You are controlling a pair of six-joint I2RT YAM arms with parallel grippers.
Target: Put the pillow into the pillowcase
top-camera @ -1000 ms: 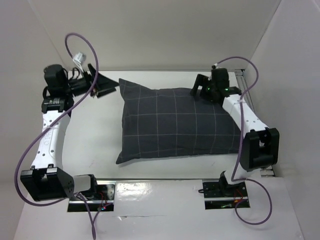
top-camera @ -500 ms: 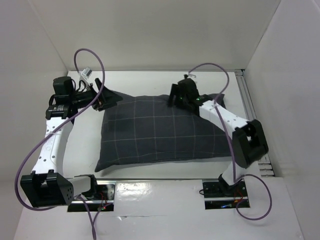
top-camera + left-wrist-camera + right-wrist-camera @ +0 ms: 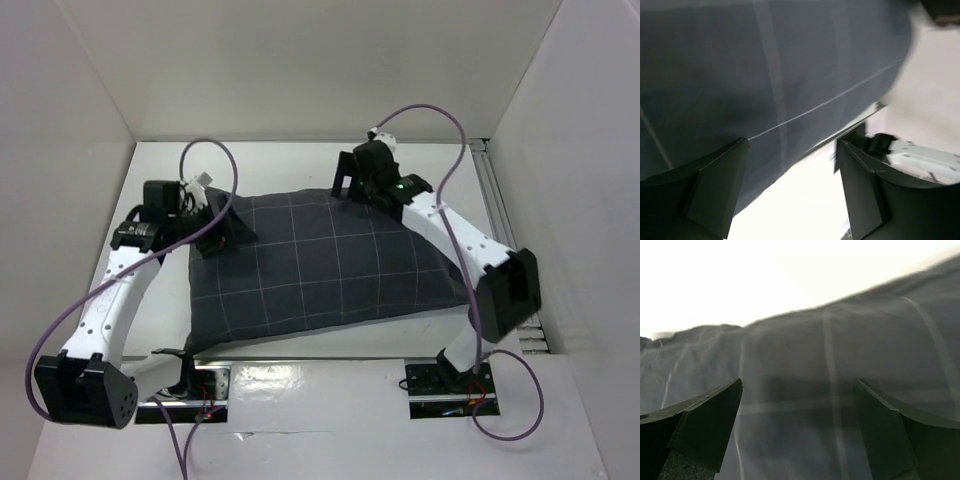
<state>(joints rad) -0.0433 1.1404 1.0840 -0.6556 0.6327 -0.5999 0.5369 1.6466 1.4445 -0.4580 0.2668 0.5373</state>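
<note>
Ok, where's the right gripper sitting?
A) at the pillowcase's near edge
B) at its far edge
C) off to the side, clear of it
B: the top view shows the right gripper at the far edge of the pillowcase, and its wrist view shows grid fabric between the open jaws.

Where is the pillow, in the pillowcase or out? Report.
In, it seems: the pillowcase lies plump and filled out, with nothing white showing outside it.
</note>
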